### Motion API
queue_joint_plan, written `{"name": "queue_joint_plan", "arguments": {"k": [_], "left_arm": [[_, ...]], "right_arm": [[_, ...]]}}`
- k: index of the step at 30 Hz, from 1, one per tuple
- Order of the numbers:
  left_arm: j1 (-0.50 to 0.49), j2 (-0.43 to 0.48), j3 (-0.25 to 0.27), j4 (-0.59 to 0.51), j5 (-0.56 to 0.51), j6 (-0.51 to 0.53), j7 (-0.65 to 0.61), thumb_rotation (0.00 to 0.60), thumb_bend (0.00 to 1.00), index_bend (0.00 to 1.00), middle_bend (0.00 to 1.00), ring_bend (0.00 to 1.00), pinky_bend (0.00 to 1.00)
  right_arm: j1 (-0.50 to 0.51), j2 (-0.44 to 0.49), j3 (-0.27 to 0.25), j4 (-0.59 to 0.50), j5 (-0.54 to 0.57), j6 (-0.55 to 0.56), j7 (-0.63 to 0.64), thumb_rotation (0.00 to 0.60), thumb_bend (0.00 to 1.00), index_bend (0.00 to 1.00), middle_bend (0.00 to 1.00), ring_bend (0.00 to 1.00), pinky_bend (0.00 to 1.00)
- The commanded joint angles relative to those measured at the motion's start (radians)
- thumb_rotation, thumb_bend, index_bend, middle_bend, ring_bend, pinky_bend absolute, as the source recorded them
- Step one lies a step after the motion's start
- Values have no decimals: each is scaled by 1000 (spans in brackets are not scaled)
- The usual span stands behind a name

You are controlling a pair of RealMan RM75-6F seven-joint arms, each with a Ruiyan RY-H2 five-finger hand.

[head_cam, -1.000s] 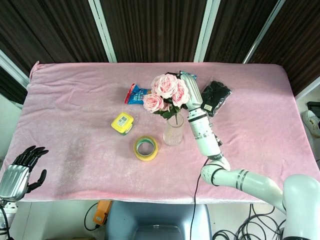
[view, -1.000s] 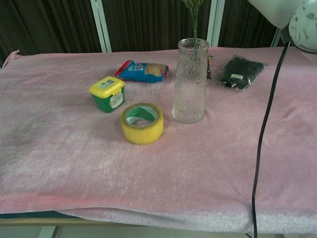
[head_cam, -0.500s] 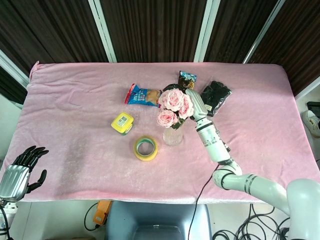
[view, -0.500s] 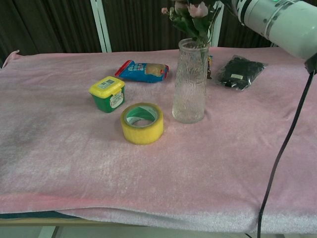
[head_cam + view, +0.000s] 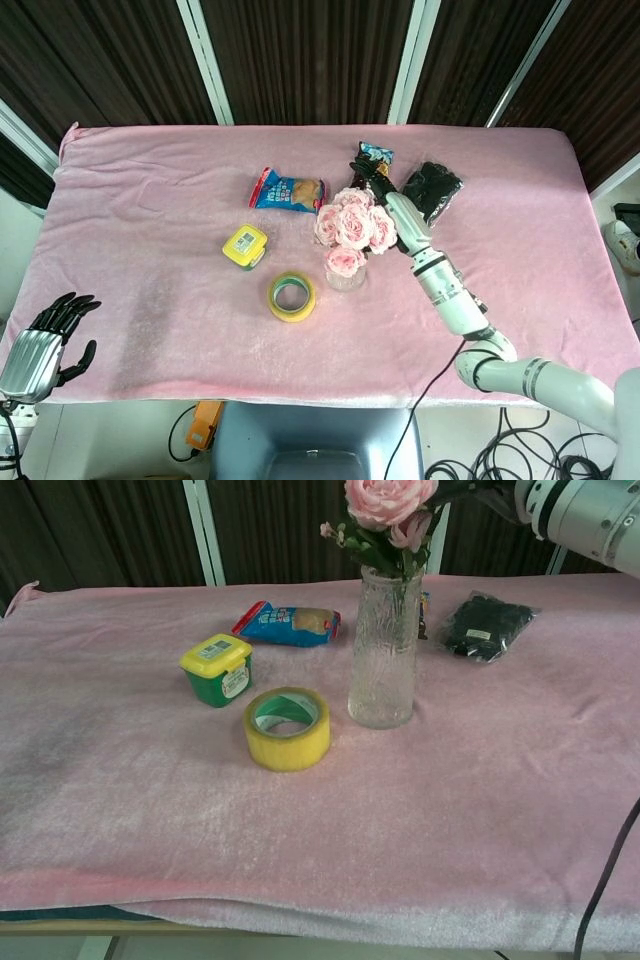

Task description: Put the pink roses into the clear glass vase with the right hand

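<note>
The pink roses (image 5: 352, 226) (image 5: 384, 498) stand with their stems down inside the clear glass vase (image 5: 383, 655) (image 5: 345, 277) at the table's middle, blooms just above its rim. My right hand (image 5: 369, 178), dark-fingered, is right behind the blooms on their far right side. The blooms hide whether its fingers still grip the stems. Its white forearm (image 5: 585, 515) crosses the chest view's top right corner. My left hand (image 5: 45, 335) hangs off the front left corner of the table, fingers apart and holding nothing.
A yellow tape roll (image 5: 291, 296) lies just front-left of the vase, and a yellow-lidded green tub (image 5: 245, 245) lies to its left. A blue snack packet (image 5: 288, 190) and a black packet (image 5: 432, 192) lie behind. A small dark packet (image 5: 373, 153) lies by the right hand.
My right hand has lowered the roses, so their stems slid down into the vase and the blooms sank to its rim. The forearm swung right. My left hand stayed put.
</note>
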Motion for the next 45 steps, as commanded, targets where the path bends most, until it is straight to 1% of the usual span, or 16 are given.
{"name": "queue_joint_plan", "arguments": {"k": [1, 4, 5, 6, 8, 10, 12, 14, 16, 19, 21, 25, 29, 33, 36, 45], "left_arm": [[-1, 0, 0, 0, 0, -1, 0, 600, 456, 226, 185, 103, 264], [-1, 0, 0, -1, 0, -3, -1, 600, 456, 226, 185, 103, 264], [-1, 0, 1, -1, -1, -3, -1, 600, 457, 226, 185, 103, 264], [-1, 0, 1, -1, -1, -3, -1, 600, 457, 226, 185, 103, 264], [-1, 0, 1, -1, 0, -2, 0, 600, 457, 226, 184, 103, 264], [-2, -1, 2, -2, 3, -2, 4, 600, 456, 226, 185, 103, 264], [-4, -2, 4, -3, 9, -2, 7, 600, 456, 226, 185, 103, 264], [-5, -2, 5, -4, 12, -3, 10, 600, 456, 227, 185, 103, 264], [-6, -3, 6, -5, 14, -4, 11, 600, 457, 226, 185, 103, 264], [-7, -4, 5, -5, 15, -3, 12, 600, 456, 226, 185, 103, 264], [-7, -4, 6, -4, 17, -1, 10, 600, 456, 226, 185, 103, 264], [-9, -5, 7, -2, 25, 3, 9, 600, 456, 226, 185, 104, 264], [-10, -7, 8, 0, 29, 5, 12, 600, 456, 226, 185, 103, 264], [-10, -9, 10, -1, 29, 4, 21, 600, 455, 227, 185, 103, 264], [-8, -10, 9, -3, 27, 8, 27, 600, 455, 227, 185, 103, 264], [-5, -11, 11, -4, 26, 9, 39, 600, 456, 227, 185, 103, 264]], "right_arm": [[-60, 67, -53, -92, -92, 77, -7, 600, 219, 0, 0, 0, 126], [-132, 124, -120, -174, -203, 196, -92, 600, 220, 0, 0, 0, 124], [-153, 133, -135, -185, -227, 232, -135, 600, 220, 0, 0, 0, 123], [-187, 144, -156, -194, -261, 290, -215, 600, 220, 0, 0, 0, 122], [-240, 150, -176, -205, -277, 365, -347, 600, 220, 0, 0, 0, 119], [-288, 149, -182, -212, -260, 421, -476, 600, 219, 0, 0, 0, 114], [-327, 153, -181, -222, -229, 455, -556, 600, 219, 0, 0, 0, 102], [-355, 170, -184, -245, -201, 466, -585, 600, 219, 0, 0, 0, 100], [-390, 207, -196, -296, -172, 470, -597, 600, 219, 0, 0, 0, 99], [-444, 266, -234, -373, -167, 484, -633, 600, 216, 0, 0, 0, 93], [-487, 285, -268, -402, -181, 514, -694, 600, 194, 0, 0, 0, 88], [-562, 266, -319, -414, -186, 568, -838, 600, 114, 0, 0, 0, 77], [-616, 221, -334, -408, -117, 571, -923, 600, 101, 0, 0, 0, 72], [-626, 205, -325, -410, -32, 523, -976, 600, 101, 0, 0, 0, 72], [-616, 218, -318, -429, 9, 471, -1001, 600, 101, 0, 0, 0, 72], [-620, 213, -307, -425, -26, 456, -973, 600, 101, 0, 0, 0, 72]]}}
